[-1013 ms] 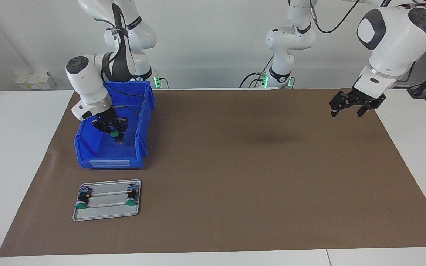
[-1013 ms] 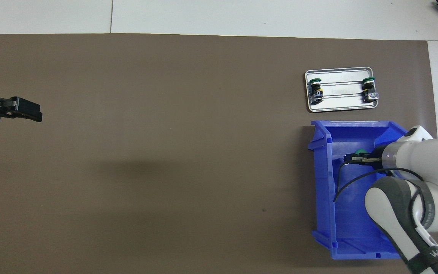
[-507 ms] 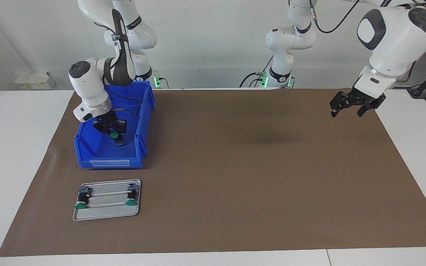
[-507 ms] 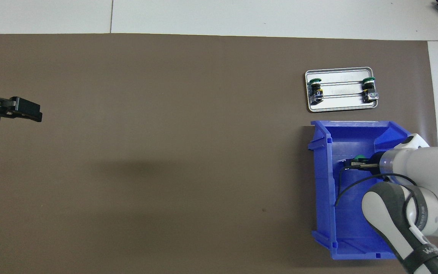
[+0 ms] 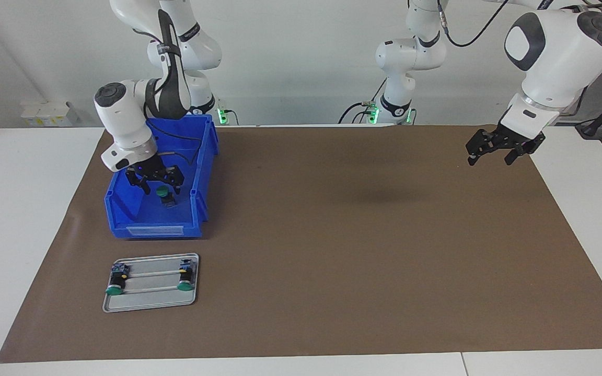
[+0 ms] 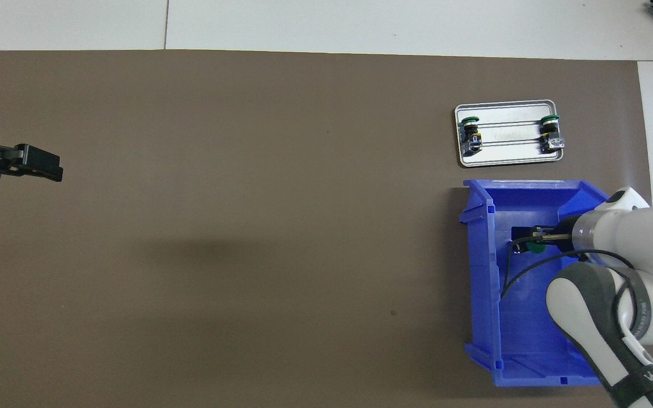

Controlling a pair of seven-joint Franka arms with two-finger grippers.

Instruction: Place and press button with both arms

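A green-capped button [image 5: 164,193] lies on the floor of the blue bin [image 5: 152,230] at the right arm's end of the table. My right gripper [image 5: 155,179] hangs open just over it inside the bin, with its fingers spread to either side and not holding it. From overhead, the button [image 6: 535,248] peeks out beside the right gripper [image 6: 530,238], and the arm covers part of the bin [image 6: 479,272]. My left gripper [image 5: 491,154] waits open and empty in the air over the brown mat at the left arm's end [image 6: 43,167].
A small metal tray [image 5: 149,304] lies on the mat, farther from the robots than the bin. Two more green-capped buttons [image 5: 115,285] [image 5: 186,280] sit on its rails. The tray [image 6: 508,161] is close to the bin's front wall. The brown mat [image 5: 358,250] covers the table.
My right gripper has opened and let go of the button, which now rests on the bin floor. The gripper stays just above it. The left arm has not moved.
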